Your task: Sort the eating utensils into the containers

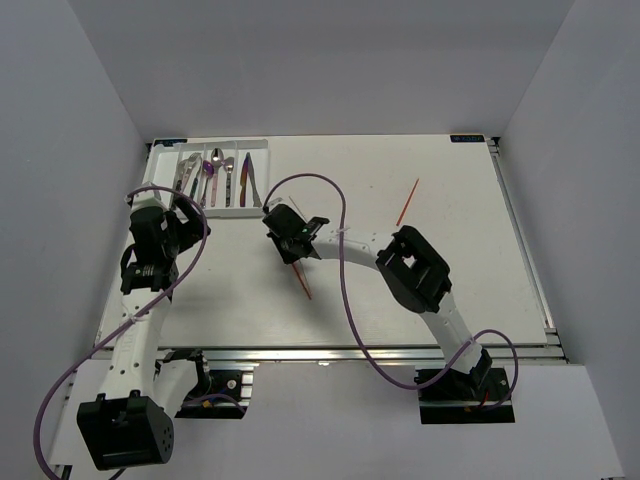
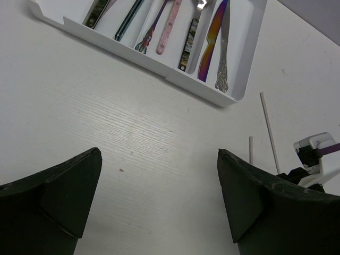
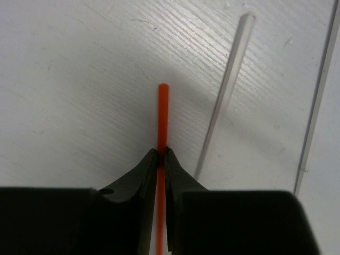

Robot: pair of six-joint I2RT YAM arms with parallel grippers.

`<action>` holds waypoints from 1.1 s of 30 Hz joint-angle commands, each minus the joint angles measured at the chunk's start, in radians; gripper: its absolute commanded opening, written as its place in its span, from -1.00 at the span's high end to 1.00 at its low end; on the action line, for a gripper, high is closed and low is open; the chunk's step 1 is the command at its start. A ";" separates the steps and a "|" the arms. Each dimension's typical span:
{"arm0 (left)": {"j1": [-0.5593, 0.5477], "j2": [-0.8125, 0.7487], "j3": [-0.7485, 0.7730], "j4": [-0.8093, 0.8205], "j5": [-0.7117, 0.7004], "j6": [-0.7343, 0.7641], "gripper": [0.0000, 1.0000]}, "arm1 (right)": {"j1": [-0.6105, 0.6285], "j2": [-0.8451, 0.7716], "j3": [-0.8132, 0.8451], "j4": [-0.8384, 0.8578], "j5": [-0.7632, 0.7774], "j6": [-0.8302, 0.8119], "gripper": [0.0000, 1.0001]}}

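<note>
The right jaws pinch a red chopstick between their tips, its free end pointing away over the white counter. Just beside it, not touching, lies a pale chopstick. The left jaws stand spread wide above bare counter, with nothing between them. Beyond them sits the white cutlery tray. An iridescent knife and a silver knife share its end slot, with a pink-handled piece in a slot further along. A second red chopstick lies well apart, on the counter's right side.
</note>
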 commanded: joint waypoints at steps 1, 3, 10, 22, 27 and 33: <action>-0.004 -0.004 0.015 0.016 0.016 0.003 -0.96 | -0.007 0.004 -0.038 -0.018 -0.044 0.010 0.74; -0.005 0.000 0.015 0.016 0.027 -0.003 -0.96 | -0.007 0.003 -0.043 -0.012 -0.100 0.015 0.84; -0.005 0.023 -0.019 0.080 0.333 -0.071 -0.96 | -0.038 -0.120 -0.124 0.126 -0.252 0.081 1.00; -0.040 -0.078 -0.298 0.715 0.758 -0.550 -0.96 | -0.163 -0.447 -0.469 0.681 -0.679 0.389 1.00; -0.149 -0.056 -0.298 0.861 0.772 -0.594 -0.96 | -0.173 -0.473 -0.500 0.902 -0.867 0.544 1.00; -0.200 -0.021 -0.286 0.851 0.726 -0.556 -0.67 | -0.173 -0.479 -0.497 1.022 -0.967 0.638 1.00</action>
